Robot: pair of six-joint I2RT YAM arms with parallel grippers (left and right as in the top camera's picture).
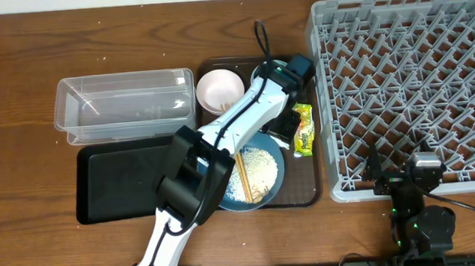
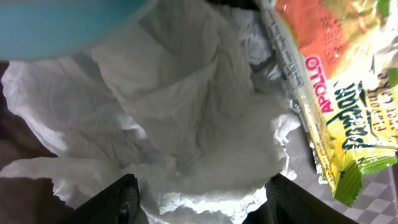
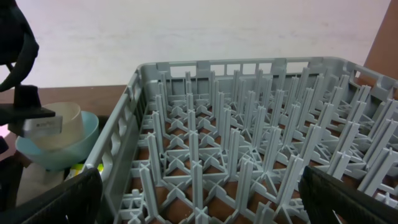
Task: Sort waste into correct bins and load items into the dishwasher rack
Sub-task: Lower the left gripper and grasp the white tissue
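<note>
In the left wrist view the crumpled white napkin (image 2: 199,124) fills the frame, and my left gripper (image 2: 199,202) is open with a dark finger on each side of its near edge. To the right lies the yellow-green snack wrapper (image 2: 348,106), and the light-blue bowl (image 2: 56,25) is at top left. Seen from overhead, the left gripper (image 1: 283,128) is low over the brown tray beside the wrapper (image 1: 303,130) and hides the napkin. The dark-blue dish (image 1: 257,178) holds rice and chopsticks (image 1: 245,176). My right gripper (image 1: 401,172) is open at the near edge of the dishwasher rack (image 1: 410,79).
The clear tub (image 1: 126,103) and the black tray (image 1: 123,179) lie to the left of the brown tray (image 1: 313,196). A white bowl (image 1: 219,91) stands at the tray's back. The right wrist view shows a white cup (image 3: 56,127) in the light-blue bowl (image 3: 81,149), past the rack wall.
</note>
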